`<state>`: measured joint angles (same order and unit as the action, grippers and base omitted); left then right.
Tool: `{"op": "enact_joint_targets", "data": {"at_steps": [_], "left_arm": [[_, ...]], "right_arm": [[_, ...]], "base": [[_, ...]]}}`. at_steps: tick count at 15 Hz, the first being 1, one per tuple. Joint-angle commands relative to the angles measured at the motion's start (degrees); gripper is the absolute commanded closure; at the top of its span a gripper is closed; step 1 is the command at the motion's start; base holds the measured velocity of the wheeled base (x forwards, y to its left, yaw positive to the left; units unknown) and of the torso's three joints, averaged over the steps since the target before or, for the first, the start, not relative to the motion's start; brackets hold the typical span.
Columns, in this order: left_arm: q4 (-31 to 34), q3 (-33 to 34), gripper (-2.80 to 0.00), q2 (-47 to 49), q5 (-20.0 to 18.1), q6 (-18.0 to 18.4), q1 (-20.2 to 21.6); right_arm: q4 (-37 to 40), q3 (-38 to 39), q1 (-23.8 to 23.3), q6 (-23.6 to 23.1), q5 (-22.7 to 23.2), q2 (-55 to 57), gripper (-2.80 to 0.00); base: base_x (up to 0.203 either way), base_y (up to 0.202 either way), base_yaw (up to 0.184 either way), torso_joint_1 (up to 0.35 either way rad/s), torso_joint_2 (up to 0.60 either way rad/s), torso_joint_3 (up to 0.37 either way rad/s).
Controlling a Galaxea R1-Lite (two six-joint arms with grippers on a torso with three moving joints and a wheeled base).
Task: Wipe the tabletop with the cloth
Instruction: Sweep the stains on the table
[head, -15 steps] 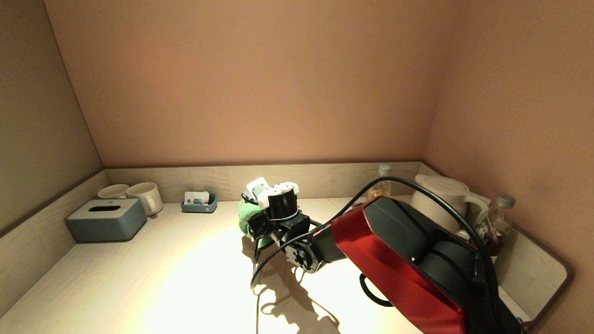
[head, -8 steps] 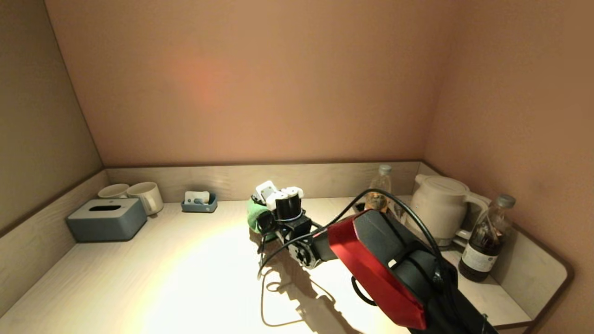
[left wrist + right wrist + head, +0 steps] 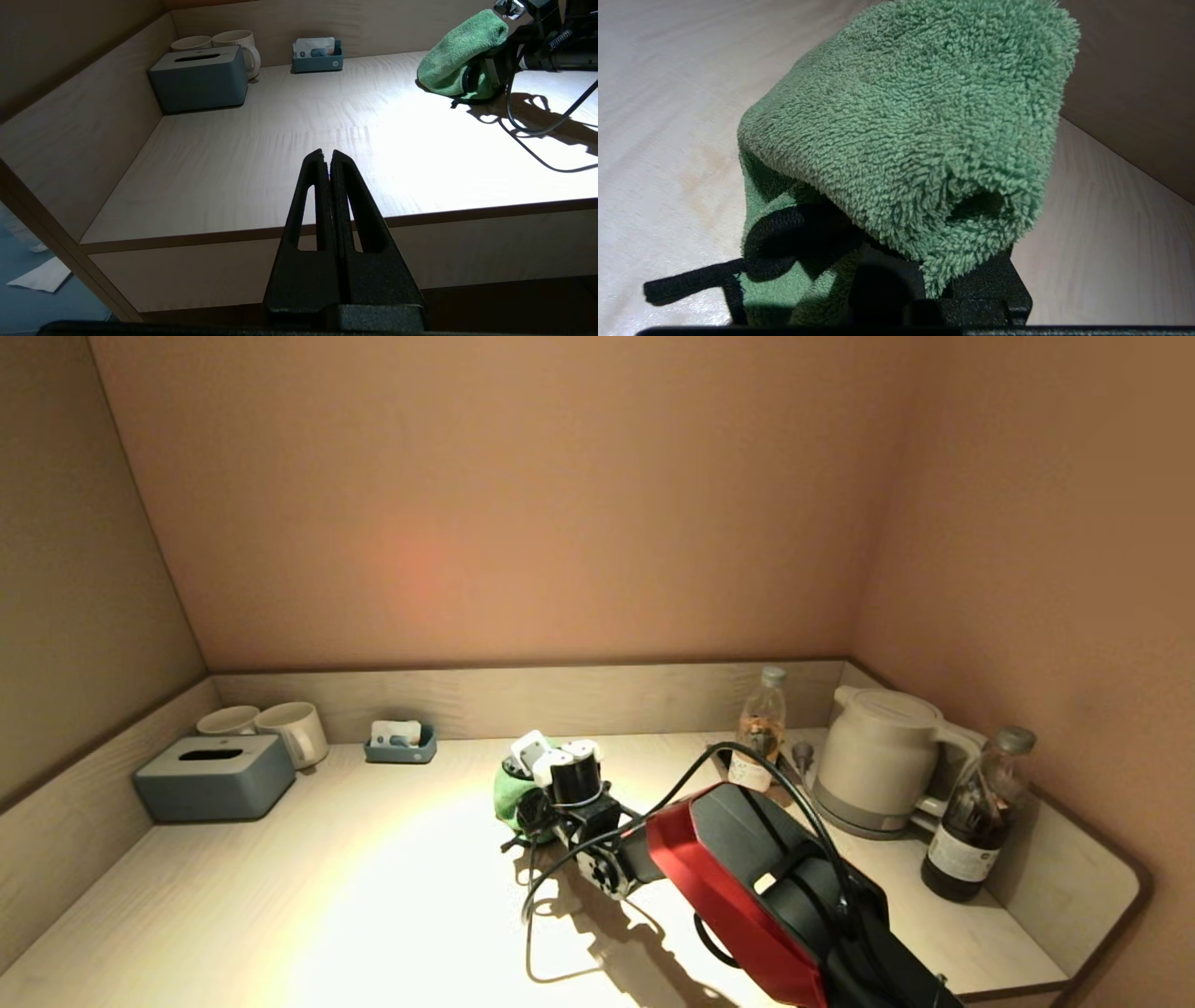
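The green cloth (image 3: 507,791) is bunched on the pale wooden tabletop (image 3: 327,868), near the middle toward the back. My right gripper (image 3: 525,797) is shut on the cloth and presses it against the tabletop. In the right wrist view the cloth (image 3: 915,116) drapes over the fingers and hides them. The cloth also shows in the left wrist view (image 3: 460,53). My left gripper (image 3: 327,154) is shut and empty, parked off the table's front edge.
A grey tissue box (image 3: 213,777), two mugs (image 3: 294,731) and a small blue tray (image 3: 401,743) stand at the back left. A clear bottle (image 3: 758,728), a kettle (image 3: 878,756) and a dark bottle (image 3: 971,831) stand at the back right. The arm's cable (image 3: 532,905) hangs near the tabletop.
My right arm has pulled back toward the near side, dragging the cloth a little nearer. The kettle and bottles are now uncovered. The left gripper has not moved.
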<state>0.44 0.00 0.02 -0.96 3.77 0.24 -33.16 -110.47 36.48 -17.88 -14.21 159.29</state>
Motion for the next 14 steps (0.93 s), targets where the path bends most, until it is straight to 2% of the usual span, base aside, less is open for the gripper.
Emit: {"op": "enact_joint_targets", "data": {"at_steps": [1, 9, 14], "left_arm": [[0.0, 0.0, 0.0, -0.02, 0.0, 0.01, 0.02], [0.0, 0.0, 0.0, -0.02, 0.0, 0.01, 0.02], [0.0, 0.0, 0.0, -0.02, 0.0, 0.01, 0.02]], "right_arm": [[-0.03, -0.01, 0.74, -0.34, -0.02, 0.49, 0.0], [0.16, 0.23, 3.31, -0.62, -0.22, 0.72, 0.0], [-0.59, 5.34, 6.64, -0.26, -0.29, -2.25, 0.0]], "base": [[0.0, 0.0, 0.0, 0.0, 0.0, 0.0], [0.0, 0.0, 0.0, 0.0, 0.0, 0.0], [0.0, 0.0, 0.0, 0.0, 0.0, 0.0]]}}
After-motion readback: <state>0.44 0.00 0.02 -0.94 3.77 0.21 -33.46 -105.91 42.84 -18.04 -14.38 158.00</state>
